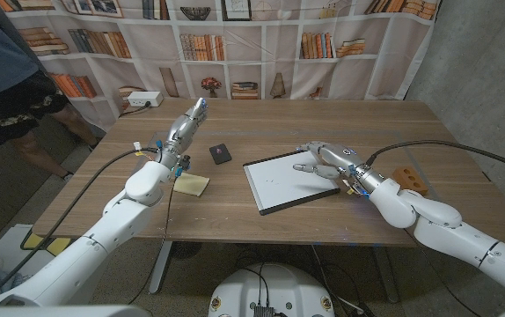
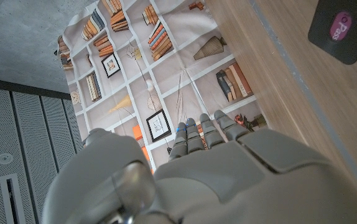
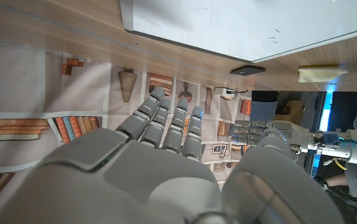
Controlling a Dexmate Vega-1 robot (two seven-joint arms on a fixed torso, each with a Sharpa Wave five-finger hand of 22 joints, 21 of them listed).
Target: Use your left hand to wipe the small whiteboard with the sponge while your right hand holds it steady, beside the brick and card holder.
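— While the whiteboard is lying mid-table, which way is it running?
— Long axis running left-to-right, far-right corner skewed farther. My right hand, fingers spread, is hovering over its far-right part; my left hand is hovering, extended, gripping nothing, with the sponge nearer, left.

The only lettering sat on the small black card holder at the upper right of the left wrist picture: a purple round badge with pale letters that looked like "Pos", though they were too blurred to read with certainty. In the head picture the same card holder lay just left of centre, its badge too small to read. The whiteboard carried only a few faint marks, none legible as writing.
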